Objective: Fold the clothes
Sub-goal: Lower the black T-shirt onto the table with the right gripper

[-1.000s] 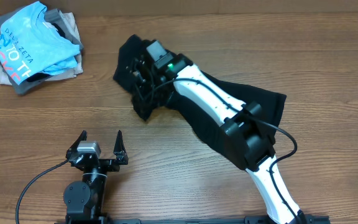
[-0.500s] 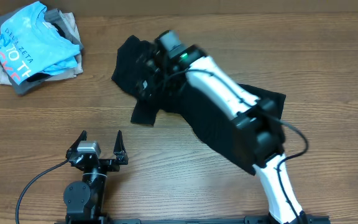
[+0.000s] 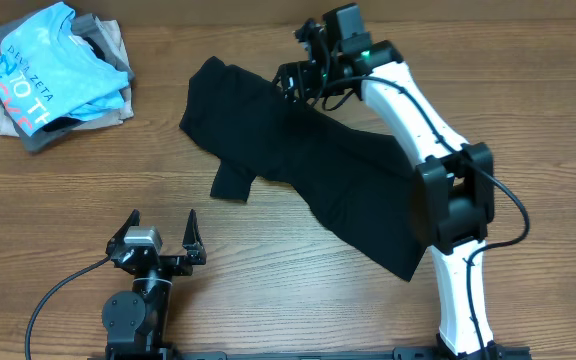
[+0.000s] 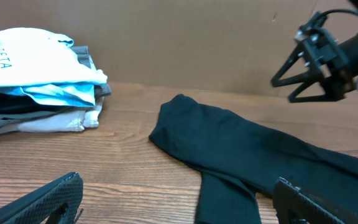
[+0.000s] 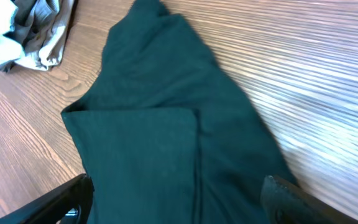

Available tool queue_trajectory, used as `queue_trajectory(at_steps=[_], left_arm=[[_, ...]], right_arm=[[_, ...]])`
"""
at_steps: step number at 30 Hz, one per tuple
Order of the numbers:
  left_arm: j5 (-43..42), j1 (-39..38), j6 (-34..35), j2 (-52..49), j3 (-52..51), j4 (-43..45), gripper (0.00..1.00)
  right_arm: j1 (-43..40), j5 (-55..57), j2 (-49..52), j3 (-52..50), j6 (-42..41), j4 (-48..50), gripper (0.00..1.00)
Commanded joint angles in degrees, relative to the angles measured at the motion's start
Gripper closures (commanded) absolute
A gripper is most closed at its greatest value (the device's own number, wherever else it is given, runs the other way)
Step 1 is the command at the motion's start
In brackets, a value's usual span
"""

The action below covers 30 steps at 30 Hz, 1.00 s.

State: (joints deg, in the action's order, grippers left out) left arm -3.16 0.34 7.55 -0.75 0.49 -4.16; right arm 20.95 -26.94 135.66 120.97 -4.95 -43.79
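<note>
The clothes (image 3: 318, 170) are one black garment lying flat on the wooden table, stretched diagonally from the back left to the front right, with a short flap (image 3: 233, 185) sticking out toward the front. My right gripper (image 3: 303, 68) hovers open just above its far edge, nothing between the fingers. The right wrist view looks down on the dark fabric (image 5: 160, 143), with the gripper (image 5: 179, 202) spread wide over it. My left gripper (image 3: 162, 218) rests open near the front edge, short of the garment (image 4: 241, 143); nothing sits between its fingers (image 4: 48, 199).
A pile of folded garments topped by a light blue tee (image 3: 43, 60) sits at the back left corner, also visible in the left wrist view (image 4: 23, 62). A cardboard wall (image 4: 179, 43) backs the table. The right arm (image 3: 438, 170) stretches over the garment's right part.
My right gripper has let go of the bunched black fabric, opened, and moved up and toward the back right. The garment now lies spread flatter. The left arm has not moved.
</note>
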Motion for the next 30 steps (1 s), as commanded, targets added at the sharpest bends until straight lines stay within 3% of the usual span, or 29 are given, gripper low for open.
queue_trajectory(at_steps=[1, 4, 22, 27, 30], left_arm=[[0.20, -0.26, -0.24, 0.48, -0.22, -0.07, 0.00], [0.20, -0.26, -0.24, 0.48, -0.22, -0.07, 0.00], [0.20, -0.26, -0.24, 0.48, -0.22, -0.09, 0.00], [0.20, -0.26, -0.26, 0.48, -0.22, -0.09, 0.00], [0.20, -0.26, -0.24, 0.48, -0.22, -0.07, 0.00]], right_arm=[[2.54, -1.40, 2.29, -0.28, 0.74, 2.36, 0.13], [3.85, -1.36, 3.10, -0.39, 0.70, 4.66, 0.17], [4.50, 0.76, 10.38, -0.59, 0.68, 12.85, 0.14], [4.59, 0.76, 10.43, -0.61, 0.66, 13.64, 0.23], [5.01, 0.81, 10.43, -0.96, 0.66, 13.53, 0.24]])
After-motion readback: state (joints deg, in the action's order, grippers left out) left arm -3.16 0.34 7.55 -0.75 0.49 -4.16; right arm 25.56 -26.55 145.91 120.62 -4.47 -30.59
